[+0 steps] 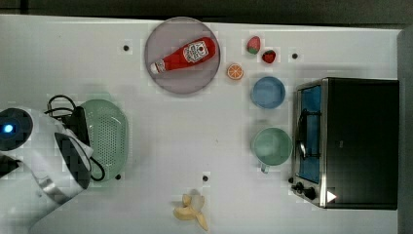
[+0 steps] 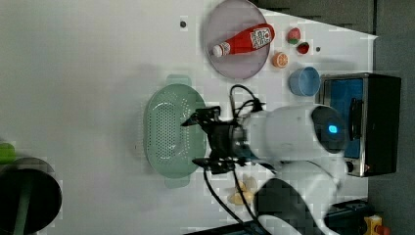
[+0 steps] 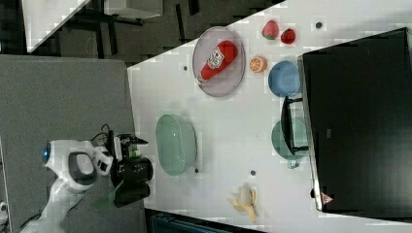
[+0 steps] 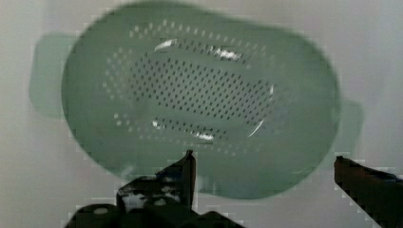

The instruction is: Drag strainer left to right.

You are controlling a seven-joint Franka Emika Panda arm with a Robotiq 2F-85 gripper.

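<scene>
One strainer (image 1: pixel 107 139), two strawberries (image 1: pixel 253 45), one banana (image 1: pixel 192 210)

In the top view, the strainer (image 1: pixel 106 139) is sitting at the table's (image 1: pixel 170 146) left beside the arm (image 1: pixel 44 156), the bottle (image 1: pixel 184 56) is lying on the plate (image 1: pixel 165 80) at the far edge, and the bowl (image 1: pixel 268 92) and cup (image 1: pixel 271 146) are standing just left of the oven (image 1: pixel 360 141) at the right.
</scene>
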